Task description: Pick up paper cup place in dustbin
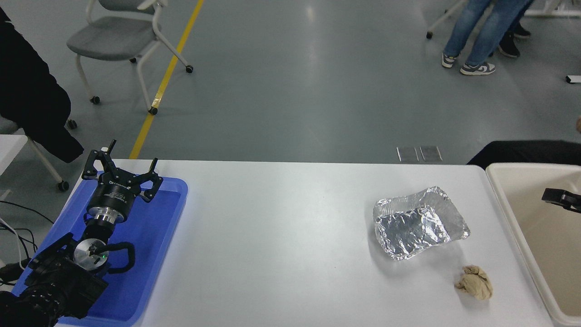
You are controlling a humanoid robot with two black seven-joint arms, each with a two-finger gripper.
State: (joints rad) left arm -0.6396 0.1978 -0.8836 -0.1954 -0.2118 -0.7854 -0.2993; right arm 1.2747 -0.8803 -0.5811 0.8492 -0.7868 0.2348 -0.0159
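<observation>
The dustbin is a large cream bin at the table's right end, cut off by the picture's right edge. The paper cup does not show anywhere in the head view. Only a black tip of my right gripper reaches in from the right edge, above the bin's inside; nothing shows in it and its fingers cannot be made out. My left arm is parked at the lower left, its gripper open and empty over the blue tray.
A crumpled silver foil tray and a brown paper ball lie on the white table left of the bin. A dark sleeve is behind the bin. Chairs and people's legs are on the floor beyond.
</observation>
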